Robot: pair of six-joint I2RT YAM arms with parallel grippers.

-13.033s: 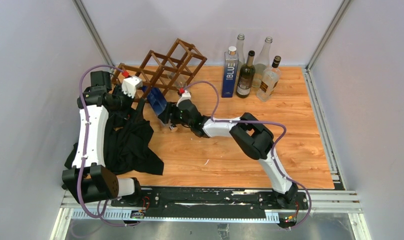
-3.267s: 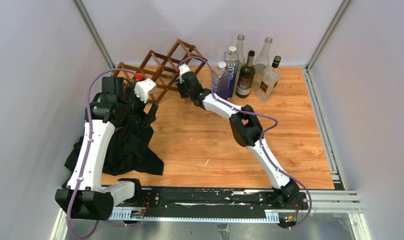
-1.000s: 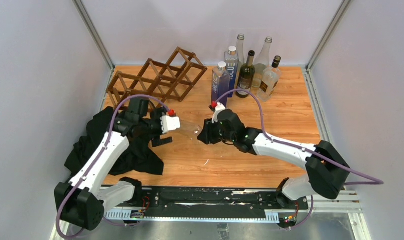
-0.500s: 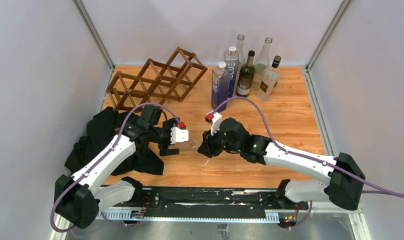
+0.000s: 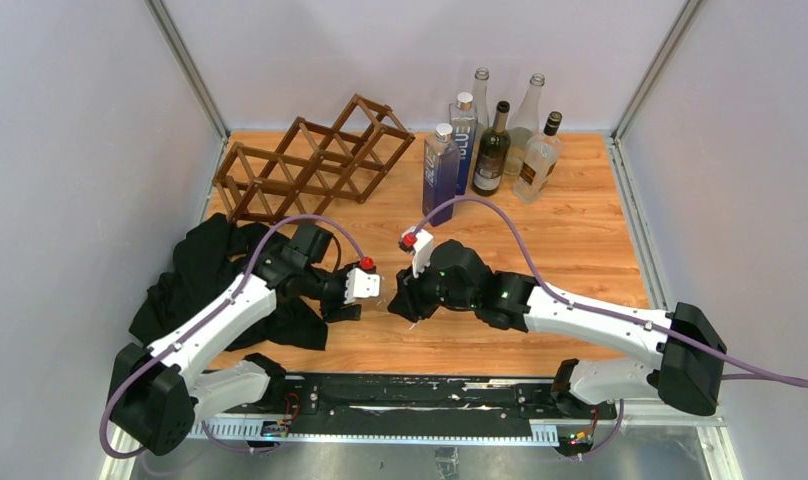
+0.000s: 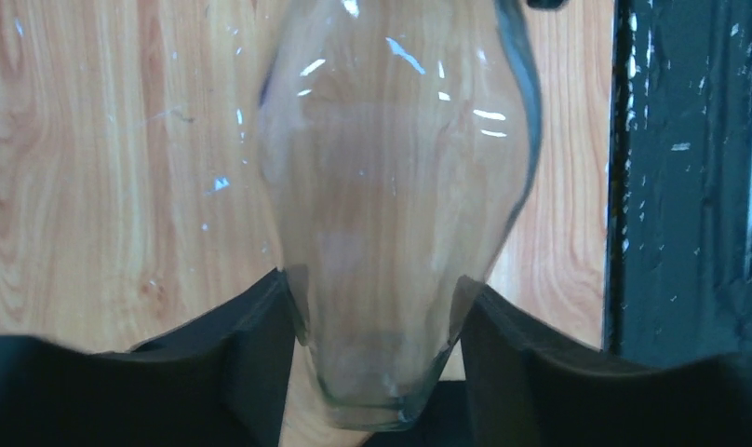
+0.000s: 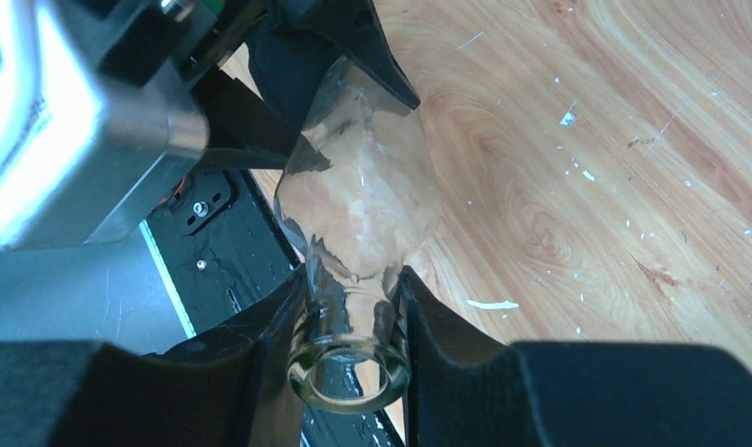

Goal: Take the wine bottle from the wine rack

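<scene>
Inward, left gripper [image 6: 377, 312], right gripper [image 7: 350, 291], bottle [image 7: 365, 191] between.

The left arm [image 5: 195, 335] and right arm [image 5: 600, 320] wear white shells between black joint housings. A purple cable [image 5: 470, 197] loops along each. White wrist blocks [image 5: 363, 286] carry red caps [image 5: 365, 263]; the pincer fingers [image 6: 233, 372] are black.

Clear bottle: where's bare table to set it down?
Widest bare table: right side, between the standing bottles and the right arm. Also a middle strip between the wine rack and the held clear bottle. Crowded: back edge (rack, bottles), left front under the black cloth, and front centre, where left gripper and right gripper both clamp it.
</scene>
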